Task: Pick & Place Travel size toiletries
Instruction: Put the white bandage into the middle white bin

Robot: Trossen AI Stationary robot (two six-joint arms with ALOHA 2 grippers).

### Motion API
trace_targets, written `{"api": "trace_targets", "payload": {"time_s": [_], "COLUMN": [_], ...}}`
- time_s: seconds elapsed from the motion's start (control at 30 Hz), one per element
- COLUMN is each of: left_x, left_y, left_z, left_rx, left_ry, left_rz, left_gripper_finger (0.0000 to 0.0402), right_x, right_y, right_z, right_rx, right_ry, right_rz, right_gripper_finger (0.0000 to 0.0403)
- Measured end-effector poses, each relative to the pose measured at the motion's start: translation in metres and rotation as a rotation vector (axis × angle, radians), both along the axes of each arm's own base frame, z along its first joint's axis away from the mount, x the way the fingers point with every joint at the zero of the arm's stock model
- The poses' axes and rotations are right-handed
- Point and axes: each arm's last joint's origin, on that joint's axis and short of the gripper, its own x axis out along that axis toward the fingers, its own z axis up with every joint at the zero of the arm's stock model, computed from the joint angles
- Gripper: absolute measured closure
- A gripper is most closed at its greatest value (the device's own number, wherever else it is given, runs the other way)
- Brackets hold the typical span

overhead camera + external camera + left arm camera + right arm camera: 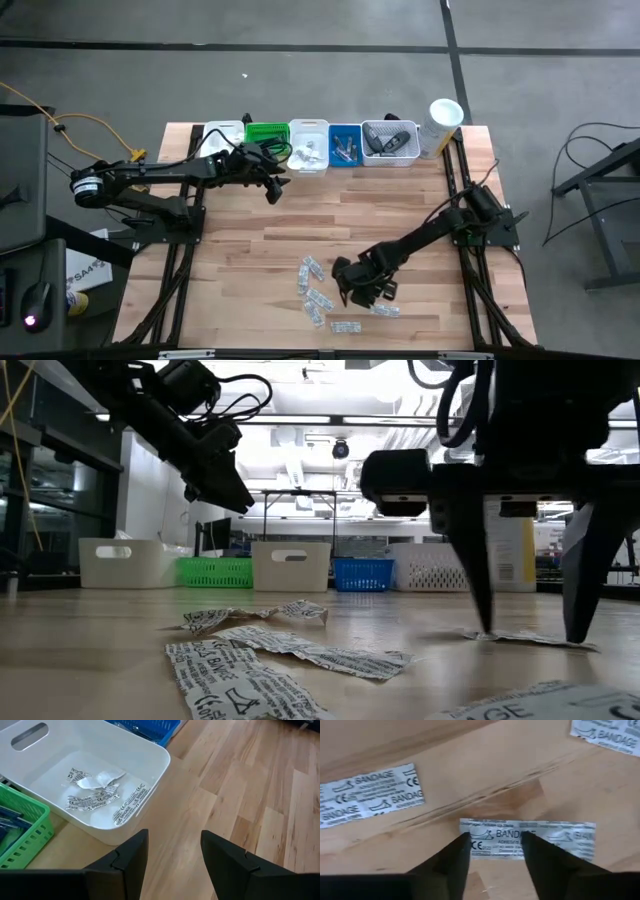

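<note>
Right gripper (490, 852), jaws parted, straddles a flat white bandage sachet (555, 840) at six o'clock for pinching; left gripper (172, 862) hangs open and empty beside the white plastic bin (150, 755).

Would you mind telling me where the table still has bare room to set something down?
The wood between the bin row and the bandage sachets is bare. It is crowded around the right gripper, which stands over a sachet.

Both arms are black with loose black cables; each hand (490, 855) has two flat, pointed black fingers (131, 855).
</note>
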Motion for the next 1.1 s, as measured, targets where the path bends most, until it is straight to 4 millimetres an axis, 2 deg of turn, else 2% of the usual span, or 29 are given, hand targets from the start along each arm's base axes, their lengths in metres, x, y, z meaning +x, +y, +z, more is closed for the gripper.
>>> {"api": "trace_targets", "payload": {"time_s": [0.5,0.7,0.87,1.1], "left_x": [0.0,0.0,0.0,0.001], "left_y": [0.0,0.0,0.0,-0.002], "left_z": [0.0,0.0,0.0,0.001], "left_rx": [0.0,0.0,-0.001,-0.022], "left_ry": [0.0,0.0,-0.002,-0.021], "left_rz": [0.0,0.0,-0.002,-0.089], "left_gripper_finger": [0.022,0.022,0.022,0.022], "right_x": [-0.003,-0.002,0.001,0.009], "right_y": [-0.001,-0.01,-0.023,-0.048], "right_z": [-0.001,0.009,0.034,0.047], "right_rx": [0.005,-0.037,-0.065,-0.176], "right_ry": [0.055,0.026,-0.066,-0.19], "right_rz": [-0.125,-0.25,-0.355,-0.486], "right_gripper_finger": [0.0393,0.0399,0.0399,0.0399]}}
